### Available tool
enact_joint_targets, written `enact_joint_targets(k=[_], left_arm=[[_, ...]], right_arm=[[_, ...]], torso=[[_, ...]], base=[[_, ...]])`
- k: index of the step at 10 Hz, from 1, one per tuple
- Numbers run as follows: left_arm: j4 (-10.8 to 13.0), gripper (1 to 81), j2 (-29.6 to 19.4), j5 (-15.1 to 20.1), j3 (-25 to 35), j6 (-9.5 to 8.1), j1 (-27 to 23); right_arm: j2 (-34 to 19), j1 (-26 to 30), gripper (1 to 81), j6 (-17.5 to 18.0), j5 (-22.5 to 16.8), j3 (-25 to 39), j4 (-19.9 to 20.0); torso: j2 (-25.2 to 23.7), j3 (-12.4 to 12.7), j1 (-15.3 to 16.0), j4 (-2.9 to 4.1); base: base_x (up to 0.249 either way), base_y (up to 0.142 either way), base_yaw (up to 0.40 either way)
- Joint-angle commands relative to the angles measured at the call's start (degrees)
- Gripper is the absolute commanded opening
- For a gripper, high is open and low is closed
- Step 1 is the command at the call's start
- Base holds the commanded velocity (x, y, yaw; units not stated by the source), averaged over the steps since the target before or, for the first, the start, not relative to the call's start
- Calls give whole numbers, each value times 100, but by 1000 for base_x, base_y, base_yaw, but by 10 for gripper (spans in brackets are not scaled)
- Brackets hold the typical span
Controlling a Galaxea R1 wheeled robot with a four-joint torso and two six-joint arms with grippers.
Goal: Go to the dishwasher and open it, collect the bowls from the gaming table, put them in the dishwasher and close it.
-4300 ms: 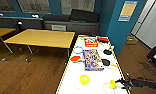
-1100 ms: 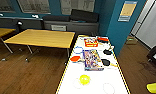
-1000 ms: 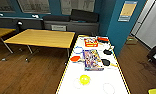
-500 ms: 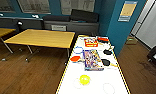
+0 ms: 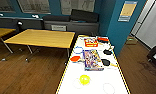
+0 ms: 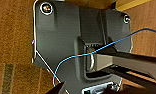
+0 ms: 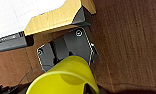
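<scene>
Your right gripper carries a yellow bowl (image 7: 66,77): in the right wrist view it hangs rim-up over the brown wood floor (image 7: 129,45), off the corner of the white-topped table (image 7: 24,12). You can't tell the left gripper's state; the left wrist view gives the robot's dark plate, a blue cable (image 6: 76,56) and floor.

In the head view, take the colourful game box (image 5: 92,59) on the white-topped table as clock centre:
- second yellow bowl (image 5: 84,79) at 6 o'clock, apart from the box, on the table
- orange bowl (image 5: 75,58) at 9, just beside the box
- blue-rimmed bowl (image 5: 78,50) at 11, near
- red box (image 5: 90,42) at 12
- two black items (image 5: 107,52) at 2 and 3, too blurred to name

A wooden table (image 5: 44,38) stands at 10, well apart.
</scene>
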Motion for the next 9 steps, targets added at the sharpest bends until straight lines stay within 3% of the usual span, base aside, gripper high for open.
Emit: enact_joint_targets(k=[1,2,3,4,5,9], left_arm=[[-48,811,-1511,-15,1692,-25,-359],[-57,811,-1720,-15,1920,-26,-447],[-66,811,-2098,-6,2306,-26,-553],[-66,811,-2377,-15,2594,-26,-631],[-75,811,-2695,-24,2948,-26,-771],[-92,811,-4110,-24,4433,-500,-1554]], right_arm=[[669,-1201,10,-487,1287,-455,-267],[796,-1422,10,-487,1618,-492,-267],[1033,-1825,10,-487,2415,-596,-259],[1234,-2090,10,-495,2864,-746,-285],[1447,-2204,10,-504,2945,-879,-320],[2080,-2284,10,-548,2981,-1072,-742]], torso=[[0,0,0,0],[0,2,0,0],[0,2,0,0],[0,2,0,0],[0,2,0,0],[0,2,-2,0]], base=[[0,0,0],[0,0,0],[0,0,0],[0,0,0],[0,0,0],[0,0,0]])
